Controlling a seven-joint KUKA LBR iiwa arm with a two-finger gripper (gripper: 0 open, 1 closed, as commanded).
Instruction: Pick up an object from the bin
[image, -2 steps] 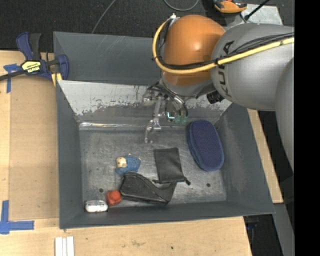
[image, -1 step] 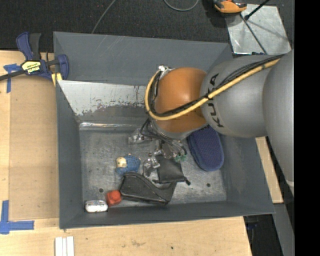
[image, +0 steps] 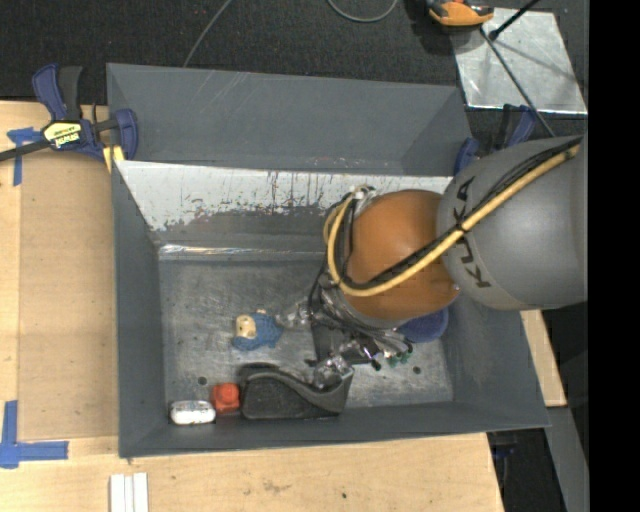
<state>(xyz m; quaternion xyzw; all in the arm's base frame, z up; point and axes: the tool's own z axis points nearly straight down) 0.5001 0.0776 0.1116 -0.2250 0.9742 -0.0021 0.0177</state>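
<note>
Closest to the lens, the arm's grey housing (image: 520, 230) and its orange cover (image: 390, 250) are hanging over the right half of the bin (image: 138, 330), reaching in from the right; beneath them the gripper (image: 333, 372) is sitting low over the bin floor; wrist hardware is masking its tip, so whether it is open or closed, or gripping anything, cannot be told.

Just beside the gripper, on its near-wall side and stretching away to its left, a black wedge-shaped thing (image: 280, 398) is lying flat; its long axis is running left to right along the near wall, with the thicker, raised end pointing toward the gripper and seeming to touch or nearly touch it, and the lower, rounded end pointing away to the left. That looks the likeliest pick, as the gripper is standing over its right end rather than its middle; judging from this, a grasp would be closing across the short width of that end.

Farther left of the gripper, past the black thing's far end, a small red piece (image: 227, 397) is lying just beside it, with a white capsule-like piece (image: 192, 411) beyond; a blue-and-cream toy (image: 255, 331) is resting left of the gripper, toward the far wall, apart from the rest; a blue thing (image: 432, 325) is peeking out from under the cover on the gripper's right.
</note>
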